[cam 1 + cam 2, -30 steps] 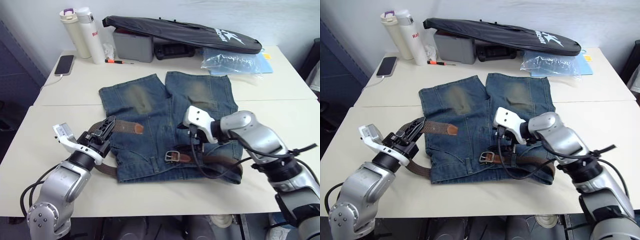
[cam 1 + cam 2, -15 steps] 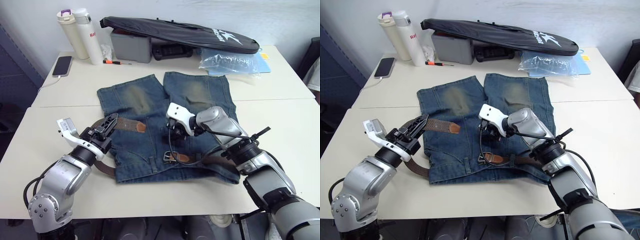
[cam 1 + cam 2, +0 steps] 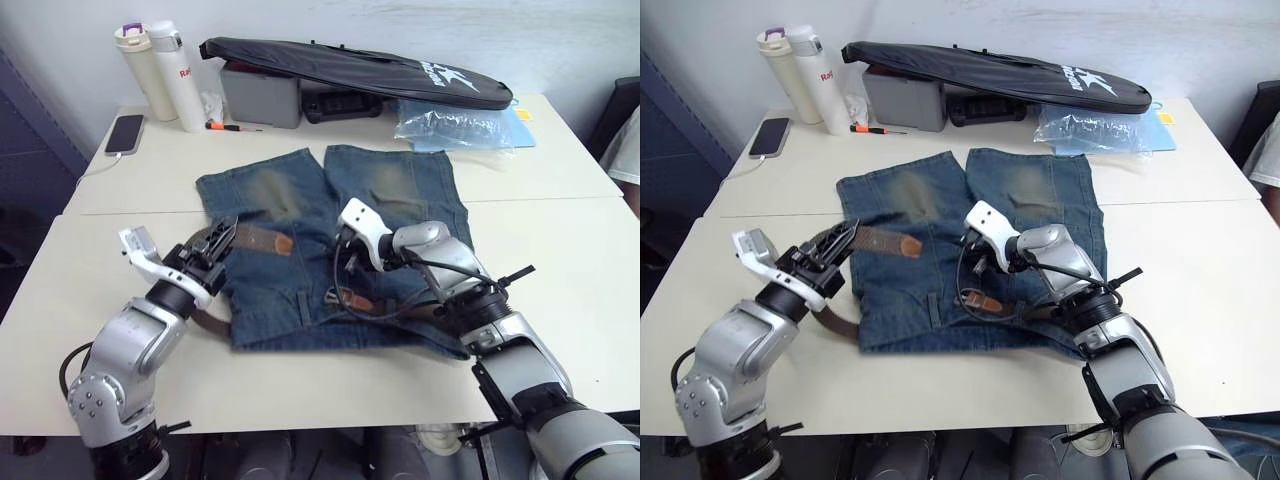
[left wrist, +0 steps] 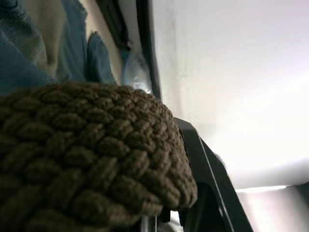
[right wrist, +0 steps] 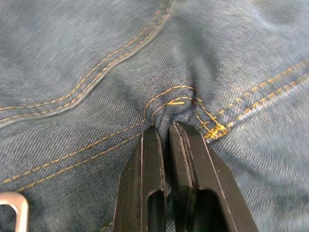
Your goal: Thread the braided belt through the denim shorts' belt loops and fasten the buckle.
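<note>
The denim shorts (image 3: 335,250) lie flat on the white table (image 3: 300,380), waistband toward the robot and legs pointing away toward the back of the table. The braided belt (image 3: 262,238) runs along the waistband: its brown-tipped free end is held up over the left half of the shorts, while the strap loops off the left edge of the denim and back under the left arm.

The left gripper (image 3: 213,245) sits over the left edge of the shorts and is clamped on the braided belt; in the left wrist view the woven strap (image 4: 87,159) bulges right against one black finger (image 4: 203,174).

The right gripper (image 5: 166,133) is down on the middle of the shorts, just beyond the waistband. In the right wrist view its two fingers are nearly closed and pinch a small gathered fold of denim where the orange-stitched seams meet. The buckle (image 3: 345,299) lies on the waistband just on the robot's side of this gripper, and a corner of its silver frame (image 5: 12,203) shows beside the fingers, close but not touching.

At the back of the table stand two white bottles (image 3: 165,70), a phone (image 3: 124,132), a grey box (image 3: 262,95), a long black zipped bag (image 3: 360,68) and a clear plastic bag (image 3: 455,125).
</note>
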`<state>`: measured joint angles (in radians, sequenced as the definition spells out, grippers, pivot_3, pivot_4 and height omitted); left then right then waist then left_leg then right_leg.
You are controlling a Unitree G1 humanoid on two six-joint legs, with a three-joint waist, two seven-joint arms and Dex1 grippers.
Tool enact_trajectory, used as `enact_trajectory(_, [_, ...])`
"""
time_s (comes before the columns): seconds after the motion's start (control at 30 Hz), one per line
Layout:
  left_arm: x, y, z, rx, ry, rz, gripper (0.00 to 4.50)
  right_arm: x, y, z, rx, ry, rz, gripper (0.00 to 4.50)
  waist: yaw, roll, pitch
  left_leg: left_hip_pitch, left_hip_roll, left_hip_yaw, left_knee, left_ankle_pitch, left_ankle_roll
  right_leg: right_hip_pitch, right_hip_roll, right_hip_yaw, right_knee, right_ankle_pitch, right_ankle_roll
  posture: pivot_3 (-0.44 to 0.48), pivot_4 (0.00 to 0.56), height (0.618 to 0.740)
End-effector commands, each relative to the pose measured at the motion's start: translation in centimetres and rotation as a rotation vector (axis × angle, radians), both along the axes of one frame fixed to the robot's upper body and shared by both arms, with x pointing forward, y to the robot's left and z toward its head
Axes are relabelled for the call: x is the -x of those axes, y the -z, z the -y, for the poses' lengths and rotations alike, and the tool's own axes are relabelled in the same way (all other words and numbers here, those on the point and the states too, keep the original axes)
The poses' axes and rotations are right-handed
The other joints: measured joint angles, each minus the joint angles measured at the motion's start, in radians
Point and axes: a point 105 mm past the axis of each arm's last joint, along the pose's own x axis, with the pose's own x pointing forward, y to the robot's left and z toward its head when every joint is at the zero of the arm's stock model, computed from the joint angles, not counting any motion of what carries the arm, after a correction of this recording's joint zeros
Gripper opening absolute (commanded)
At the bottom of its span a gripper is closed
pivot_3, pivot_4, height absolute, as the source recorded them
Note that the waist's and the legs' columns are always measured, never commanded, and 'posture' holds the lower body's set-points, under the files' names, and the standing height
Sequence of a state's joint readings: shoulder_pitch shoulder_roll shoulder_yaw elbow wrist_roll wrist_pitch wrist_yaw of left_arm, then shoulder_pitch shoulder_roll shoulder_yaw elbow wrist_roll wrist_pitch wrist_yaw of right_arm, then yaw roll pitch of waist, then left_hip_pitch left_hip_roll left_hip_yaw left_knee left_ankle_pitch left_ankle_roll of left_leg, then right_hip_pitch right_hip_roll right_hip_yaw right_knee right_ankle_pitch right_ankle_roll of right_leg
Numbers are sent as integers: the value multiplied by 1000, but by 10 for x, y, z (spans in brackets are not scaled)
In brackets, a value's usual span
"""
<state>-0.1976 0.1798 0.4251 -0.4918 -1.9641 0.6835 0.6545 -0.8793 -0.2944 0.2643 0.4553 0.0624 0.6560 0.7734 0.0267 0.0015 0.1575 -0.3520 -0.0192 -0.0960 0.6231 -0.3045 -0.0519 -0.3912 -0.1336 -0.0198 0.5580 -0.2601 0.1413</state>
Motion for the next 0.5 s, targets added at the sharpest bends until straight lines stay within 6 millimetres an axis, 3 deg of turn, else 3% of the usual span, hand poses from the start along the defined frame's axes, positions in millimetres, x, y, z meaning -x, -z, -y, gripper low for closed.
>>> enact_trajectory(0.03, [-1,-13,2,14,5,40,0,-24,5,35,-64,254,-14,40,0,0,0,0,0,0,0,0,0,0,0,0,0,0,0,0,150,740])
enact_trajectory(0.27, [-6,-12,2,15,7,13,0,-41,1,52,-82,360,25,40,-2,0,0,0,0,0,0,0,0,-1,0,1,0,1,1,0,150,740])
enact_trajectory(0.47, [-11,1,1,14,12,-44,0,-35,-4,39,-86,265,15,40,-3,0,0,0,0,0,-1,0,0,-1,0,1,0,2,3,0,150,740])
enact_trajectory(0.5, [-11,2,1,15,13,-51,0,-33,-5,37,-92,252,13,842,-3,0,0,-1,0,0,-1,0,0,-1,0,1,0,3,4,0,150,740])
